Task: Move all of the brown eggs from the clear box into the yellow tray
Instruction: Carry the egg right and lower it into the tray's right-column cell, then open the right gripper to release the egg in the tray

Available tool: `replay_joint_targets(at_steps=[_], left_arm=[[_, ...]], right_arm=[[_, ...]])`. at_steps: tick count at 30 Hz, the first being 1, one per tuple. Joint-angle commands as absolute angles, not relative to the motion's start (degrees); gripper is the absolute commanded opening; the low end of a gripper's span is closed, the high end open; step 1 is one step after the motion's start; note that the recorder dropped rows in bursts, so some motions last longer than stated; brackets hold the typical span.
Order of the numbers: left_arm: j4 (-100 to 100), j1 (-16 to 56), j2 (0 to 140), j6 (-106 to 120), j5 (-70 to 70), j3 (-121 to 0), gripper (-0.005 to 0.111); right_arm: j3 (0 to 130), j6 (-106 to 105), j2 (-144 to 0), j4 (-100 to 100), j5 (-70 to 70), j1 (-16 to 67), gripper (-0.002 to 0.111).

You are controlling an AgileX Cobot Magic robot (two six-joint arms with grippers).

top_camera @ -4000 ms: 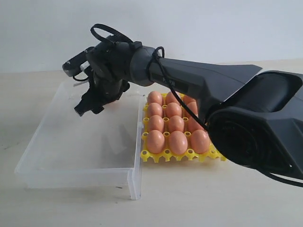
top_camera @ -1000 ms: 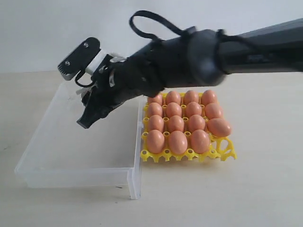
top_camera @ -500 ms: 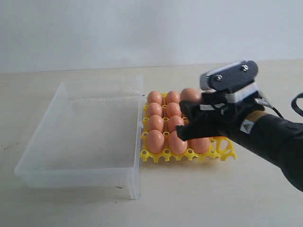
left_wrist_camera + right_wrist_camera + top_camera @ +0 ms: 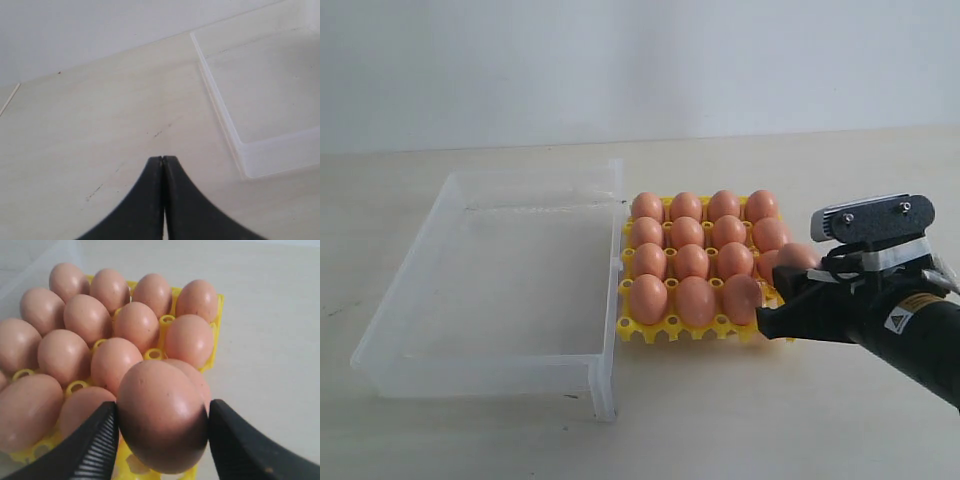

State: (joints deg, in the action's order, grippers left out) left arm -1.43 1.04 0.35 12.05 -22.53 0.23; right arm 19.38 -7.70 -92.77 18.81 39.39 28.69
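My right gripper (image 4: 162, 407) is shut on one brown egg (image 4: 162, 415), its fingers on either side of it. The egg hangs just above the near right corner of the yellow tray (image 4: 218, 332). In the exterior view my right gripper (image 4: 770, 318) sits low at that corner of the yellow tray (image 4: 645, 330), where several brown eggs (image 4: 691, 262) fill the cups. The clear box (image 4: 410, 260) on the left shows no eggs inside. My left gripper (image 4: 162, 159) is shut with nothing in it, over bare table beside a corner of the clear box (image 4: 235, 142).
The box and tray stand side by side on a pale wooden table (image 4: 720, 420), with a white wall behind. My right arm's dark body (image 4: 920, 340) covers the table's front right. My left arm does not show in the exterior view.
My right arm has swung from over the clear box across the tray to the right. It now sits low at the tray's front right corner.
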Motion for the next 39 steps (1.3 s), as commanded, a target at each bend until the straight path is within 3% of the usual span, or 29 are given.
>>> replay_joint_targets(at_steps=[1,39], left_arm=[[-1.4,1.1,0.0,11.8,-22.3,0.0,0.0],[-1.4,1.1,0.0,11.8,-22.3,0.0,0.0]], right_arm=[[19.0,-7.3,-95.2,19.6,42.4,28.2,0.0],[20.2,-4.3,-102.7,16.4,47.7,28.2,0.001]])
